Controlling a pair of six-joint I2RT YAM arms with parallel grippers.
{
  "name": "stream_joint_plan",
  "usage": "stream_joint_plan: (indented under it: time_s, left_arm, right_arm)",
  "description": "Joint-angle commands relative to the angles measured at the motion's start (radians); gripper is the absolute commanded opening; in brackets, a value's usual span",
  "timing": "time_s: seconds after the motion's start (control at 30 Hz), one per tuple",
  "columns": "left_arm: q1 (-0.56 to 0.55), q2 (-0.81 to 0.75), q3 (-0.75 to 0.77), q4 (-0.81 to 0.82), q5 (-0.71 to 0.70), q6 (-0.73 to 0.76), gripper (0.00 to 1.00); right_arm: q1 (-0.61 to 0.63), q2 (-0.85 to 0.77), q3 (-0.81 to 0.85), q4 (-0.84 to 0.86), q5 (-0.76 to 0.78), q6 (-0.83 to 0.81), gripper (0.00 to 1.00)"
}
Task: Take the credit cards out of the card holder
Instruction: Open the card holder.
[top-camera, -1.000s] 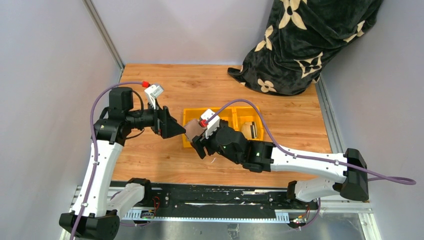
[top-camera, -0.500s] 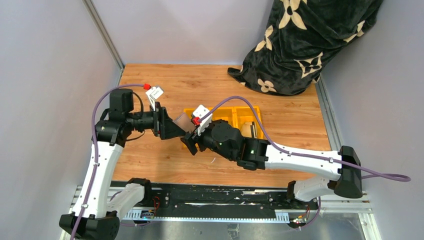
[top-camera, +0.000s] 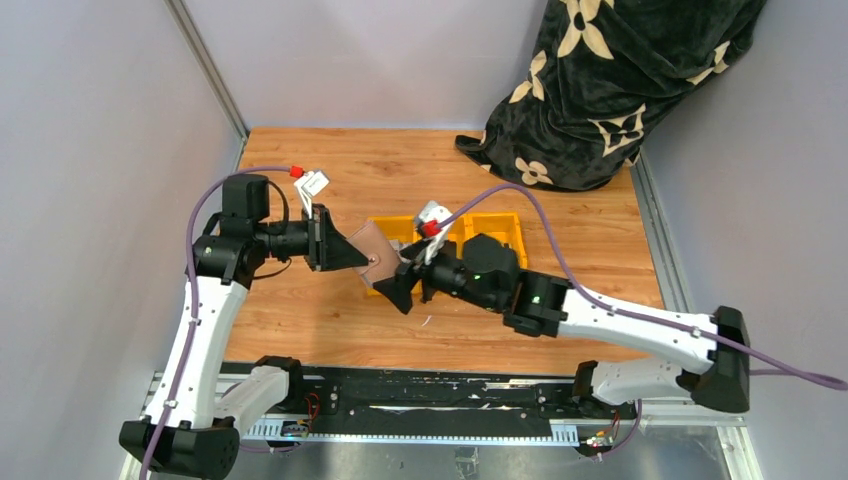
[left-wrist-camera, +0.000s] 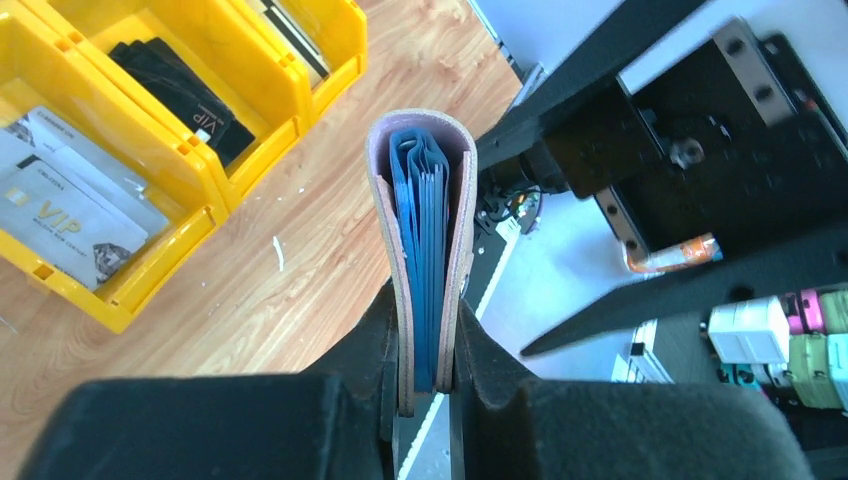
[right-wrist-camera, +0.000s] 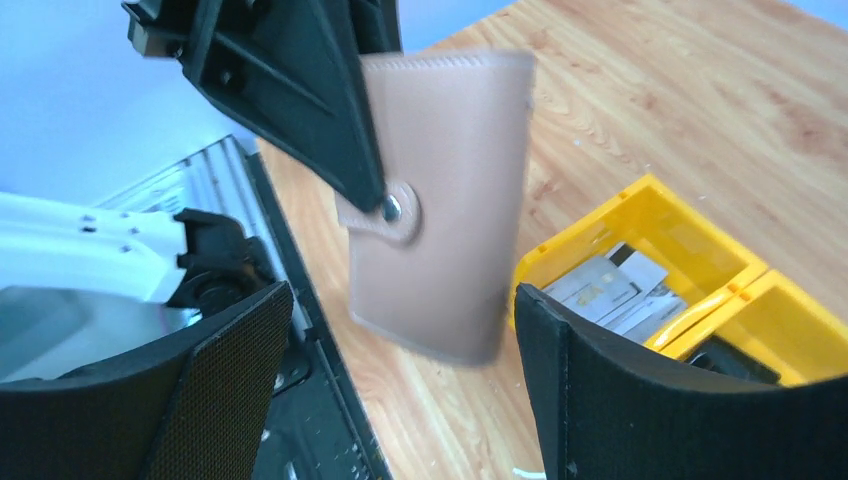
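The card holder (top-camera: 378, 252) is a folded wallet, pinkish-tan outside with blue slots inside, its snap tab fastened. It hangs in the air just left of the yellow bin (top-camera: 510, 222). My left gripper (top-camera: 364, 262) is shut on its open edge; the left wrist view shows the card holder (left-wrist-camera: 424, 200) edge-on between the left gripper's (left-wrist-camera: 428, 332) jaws. My right gripper (right-wrist-camera: 400, 300) stands open, its fingers either side of the card holder's (right-wrist-camera: 440, 190) lower end and apart from it. Several whitish credit cards (left-wrist-camera: 62, 200) lie in one bin compartment. No card shows inside the holder.
Black VIP cards lie in the yellow bin's (left-wrist-camera: 212, 214) middle compartment. A dark flowered blanket (top-camera: 620, 80) is heaped at the back right corner. The black base rail (top-camera: 430, 395) runs along the table's near edge.
My left gripper has closed on the card holder. My right gripper has opened off it and risen slightly, its wrist turned.
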Motion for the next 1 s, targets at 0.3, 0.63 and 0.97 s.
stream_joint_plan:
  time_s: [0.3,0.63,0.97]
  left_arm:
    - [0.002,-0.059,0.082,0.013,0.126,-0.001,0.03]
    - [0.002,-0.103,0.080,0.013,0.148,-0.020,0.02]
    - [0.001,-0.133,0.062,0.016,0.155,-0.008,0.68]
  right_arm:
    - [-0.316,-0.135,-0.183,0.288,-0.764,0.456,0.84]
    - [-0.329,-0.049,-0.155,0.413,-0.810,0.597,0.65]
    - [-0.342,-0.001,-0.090,0.378,-0.867,0.615,0.15]
